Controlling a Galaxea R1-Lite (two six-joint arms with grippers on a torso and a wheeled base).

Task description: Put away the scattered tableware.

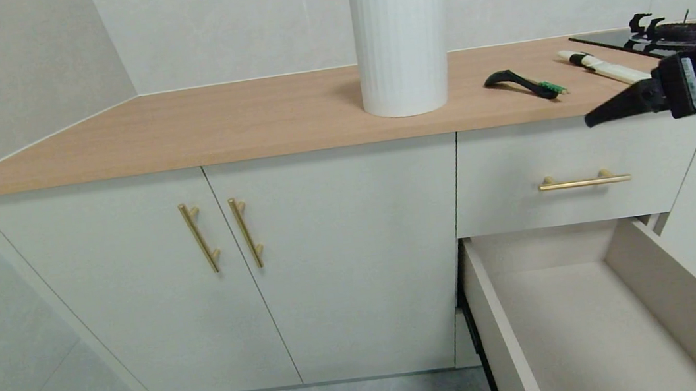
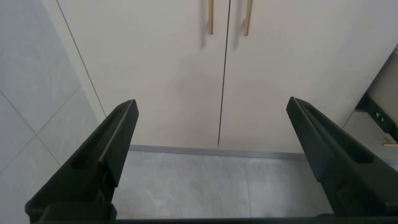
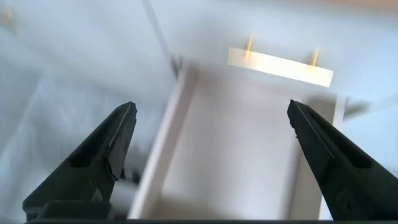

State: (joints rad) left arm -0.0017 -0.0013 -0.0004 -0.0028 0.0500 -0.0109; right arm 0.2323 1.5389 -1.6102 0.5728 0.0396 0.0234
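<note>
The right claw juts in from the head view's right edge. Its arm is cut off there and covers the near end of the white-handled utensil and part of the cooktop. The black-handled tool with a green tip is too small to name. The open drawer runs off the bottom edge. From the right wrist, that drawer and the gold handle above it are blurred. From the left wrist, two cabinet door handles are cropped.

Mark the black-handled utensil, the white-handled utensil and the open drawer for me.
black-handled utensil (image 1: 521, 83), head view, middle of its handle.
white-handled utensil (image 1: 608, 67), head view, middle of its length.
open drawer (image 1: 494, 317), head view, its left wall.
</note>
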